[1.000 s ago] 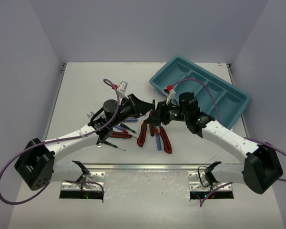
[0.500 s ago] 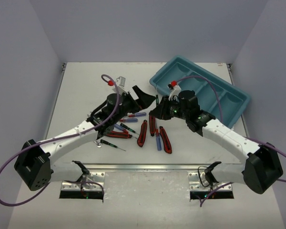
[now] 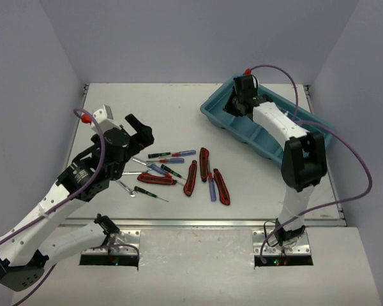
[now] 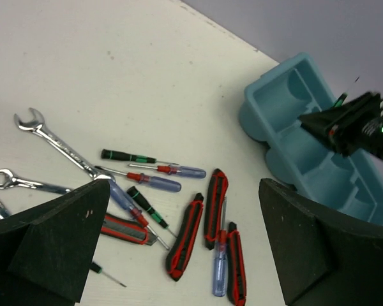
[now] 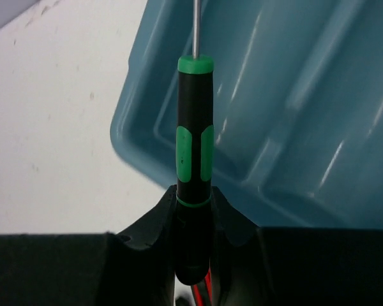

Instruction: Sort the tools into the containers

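Note:
My right gripper (image 5: 195, 204) is shut on the handle of a thin black-and-green screwdriver (image 5: 195, 146), shaft pointing away. It hangs over the left end compartment of the teal tray (image 5: 293, 127); in the top view that gripper (image 3: 238, 102) is above the tray (image 3: 266, 141). My left gripper (image 3: 140, 129) is open and empty, raised left of the pile. Below it lie red-and-black knives (image 4: 190, 236), blue-and-red screwdrivers (image 4: 156, 182), black-and-green screwdrivers (image 4: 124, 155) and silver wrenches (image 4: 57, 140). The tray's compartments look empty where I can see them.
The tools are spread across the table's middle (image 3: 179, 172), between the two arms. The tray lies slanted at the back right, near the right wall. The left wrist view shows the right gripper (image 4: 348, 121) with the screwdriver over the tray (image 4: 287, 95).
The right gripper took the screwdriver from the left gripper in mid-air and carried it to the tray's left end. The left arm drew back to the left and its gripper opened.

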You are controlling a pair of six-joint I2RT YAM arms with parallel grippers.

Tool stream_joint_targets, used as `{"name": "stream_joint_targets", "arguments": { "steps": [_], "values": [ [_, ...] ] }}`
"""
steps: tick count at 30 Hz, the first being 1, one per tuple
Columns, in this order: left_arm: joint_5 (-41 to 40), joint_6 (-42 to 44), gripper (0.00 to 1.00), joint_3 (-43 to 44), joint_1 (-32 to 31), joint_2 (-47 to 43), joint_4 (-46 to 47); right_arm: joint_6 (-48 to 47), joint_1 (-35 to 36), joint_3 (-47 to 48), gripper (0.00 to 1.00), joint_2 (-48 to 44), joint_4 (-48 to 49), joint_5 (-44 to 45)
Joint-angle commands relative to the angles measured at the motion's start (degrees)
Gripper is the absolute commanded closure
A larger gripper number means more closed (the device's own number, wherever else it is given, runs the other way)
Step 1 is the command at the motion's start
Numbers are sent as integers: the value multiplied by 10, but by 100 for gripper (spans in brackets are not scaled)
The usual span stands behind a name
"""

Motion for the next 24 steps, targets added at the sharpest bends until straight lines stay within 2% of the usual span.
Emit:
{"name": "stream_joint_targets", "arguments": {
  "steps": [1, 5, 7, 10, 11, 13, 15, 16, 17, 20, 24],
  "values": [
    [0, 25, 0, -20, -3, -26, -79, 6, -4, 155, 100, 90, -83, 87],
    [7, 30, 0, -49, -3, -30, -96, 23, -17, 264, 100, 179, -123, 104],
    [7, 29, 0, -58, -3, -23, -100, 32, -19, 308, 95, 204, -148, 111],
    [9, 27, 0, -63, -3, -14, -97, 37, -20, 317, 88, 215, -149, 111],
    [9, 27, 0, -65, -3, -12, -95, 38, -20, 317, 83, 215, -148, 111],
    [6, 25, 0, -72, -3, -10, -89, 35, -22, 320, 68, 212, -149, 110],
    [2, 21, 0, -74, -3, -8, -86, 34, -23, 315, 60, 207, -149, 110],
    [0, 19, 0, -78, -3, -4, -83, 33, -26, 311, 46, 203, -148, 104],
    [-2, 17, 0, -80, -3, 1, -79, 29, -28, 312, 36, 203, -148, 90],
    [-11, 5, 0, -94, -3, 19, -60, 4, -31, 325, 29, 200, -149, 69],
    [13, -12, 0, -96, 8, 83, -23, -40, -31, 323, 27, 151, -155, 89]
  ]
}}
